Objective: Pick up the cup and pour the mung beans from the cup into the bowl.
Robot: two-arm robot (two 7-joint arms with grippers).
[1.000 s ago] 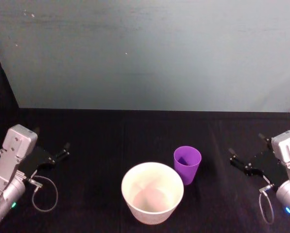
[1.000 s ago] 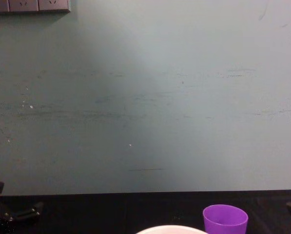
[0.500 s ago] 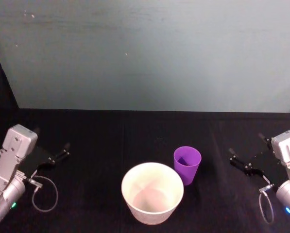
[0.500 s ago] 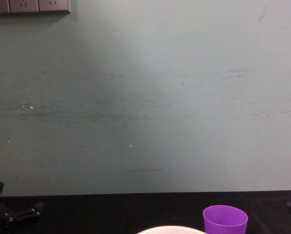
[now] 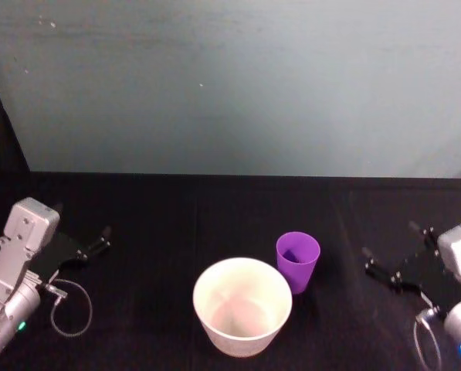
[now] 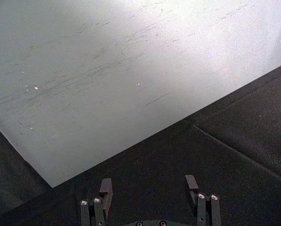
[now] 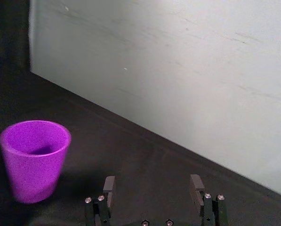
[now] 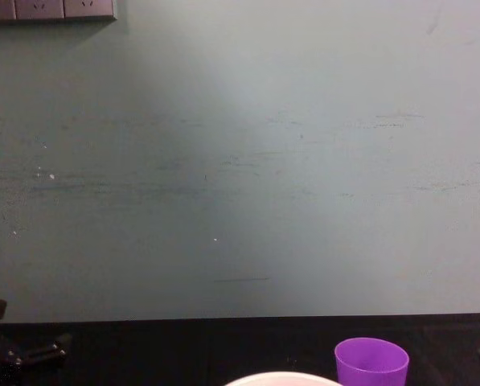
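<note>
The wide, round white bowl (image 5: 242, 340) sat nearest on the black bench (image 5: 176, 216). The small purple plastic cup (image 5: 298, 263) stood upright just beyond the bowl's right side. Well left of the bowl lay the left gripper (image 5: 81, 224), and well right the right gripper (image 5: 390, 241), both with jaws released and empty.

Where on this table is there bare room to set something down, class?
Bare cloth lies between the left gripper and the bowl, between the cup and the right gripper, and along the wall behind both. It is crowded where the cup stands close by the bowl's rim.
</note>
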